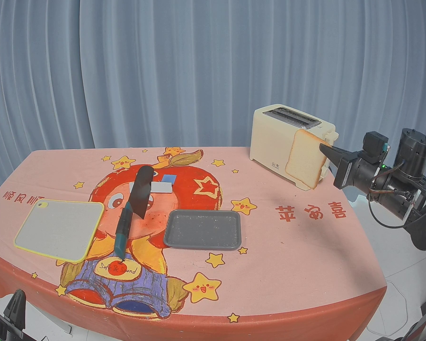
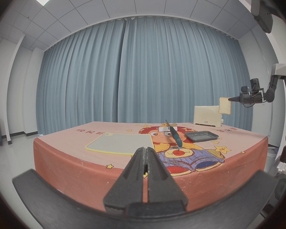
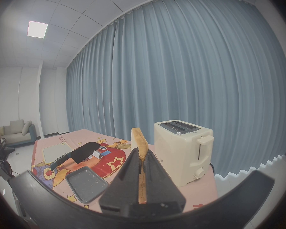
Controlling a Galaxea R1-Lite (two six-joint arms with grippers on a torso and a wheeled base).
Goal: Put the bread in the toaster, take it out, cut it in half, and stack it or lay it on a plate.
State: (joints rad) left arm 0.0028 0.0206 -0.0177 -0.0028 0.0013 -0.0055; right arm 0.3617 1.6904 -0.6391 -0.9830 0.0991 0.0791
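Now my right fingers [image 1: 328, 149] pinch the bread [image 1: 304, 159] upright just beside the toaster [image 1: 274, 140], near the table's [image 1: 279, 266] far right corner; the slots [image 1: 291, 117] lie higher, to my left, roughly parallel to the bread. Left fingers [image 2: 133, 175] closed, empty, well away

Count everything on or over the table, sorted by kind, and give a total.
Toaster: 1
Bread slice: 1
Knife: 1
Cutting board: 1
Grey tray: 1
Small white-and-blue block: 1
Total: 6
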